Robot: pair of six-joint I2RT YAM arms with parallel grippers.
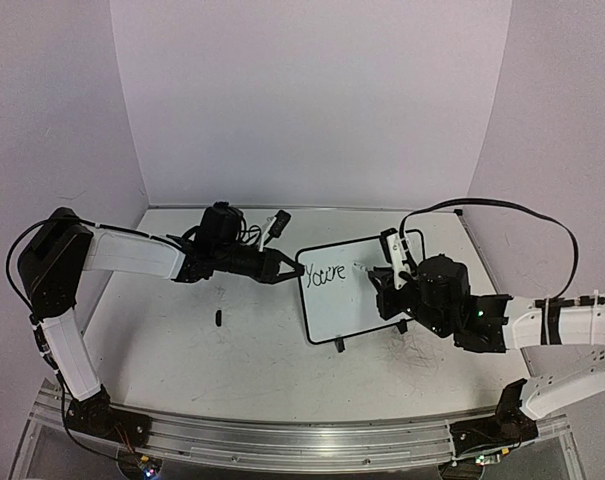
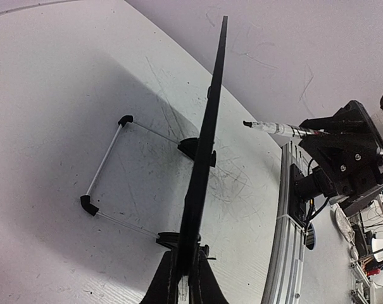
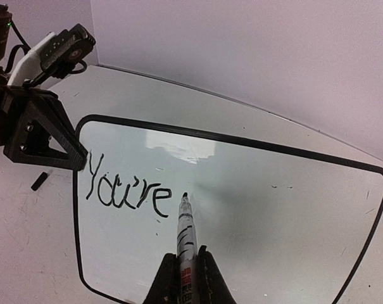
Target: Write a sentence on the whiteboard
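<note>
The whiteboard (image 1: 354, 300) stands upright at mid-table, black-framed, with "You're" (image 1: 325, 275) written at its upper left. My left gripper (image 1: 287, 268) is shut on the board's left edge; seen edge-on, the board (image 2: 207, 145) runs up from between that gripper's (image 2: 188, 256) jaws. A white marker with black stripes (image 3: 185, 231) is clamped in my right gripper (image 3: 187, 266), which is shut on it. The marker's tip sits at the board (image 3: 273, 209) just right of the last "e". From above, the right gripper (image 1: 384, 275) hovers in front of the board's middle.
A small black cap (image 1: 218, 318) lies on the table left of the board, also seen as a cap (image 3: 39, 180) by the right wrist. The board's wire stand (image 2: 106, 161) reaches out behind it. An aluminium rail (image 1: 302, 435) borders the near edge. Purple walls enclose the table.
</note>
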